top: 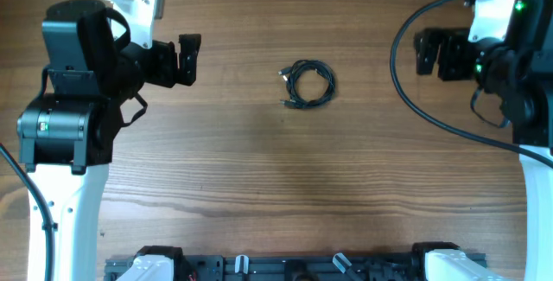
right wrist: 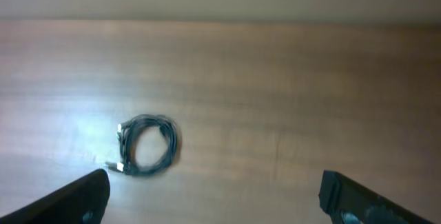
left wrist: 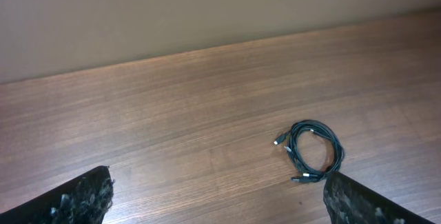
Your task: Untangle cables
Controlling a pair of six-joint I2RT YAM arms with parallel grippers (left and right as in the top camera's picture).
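Note:
The cables (top: pixel 308 83) lie in one small tight coil of thin black cord on the wooden table (top: pixel 276 169), with silvery plug ends on the coil's left side. The coil also shows in the left wrist view as the cables (left wrist: pixel 315 151) and in the right wrist view as the cables (right wrist: pixel 147 145). My left gripper (top: pixel 192 59) hangs open at the left, well apart from the coil, nothing between its fingers (left wrist: pixel 83 198). My right gripper (top: pixel 421 52) is open at the far right, also empty and clear of the coil, its fingers (right wrist: pixel 358 196) near the frame's top.
The arms' white bases (top: pixel 65 203) stand at the table's left and right sides. A black rail with mounts (top: pixel 294 268) runs along the near edge. Thick black arm wiring (top: pixel 423 99) loops beside the right arm.

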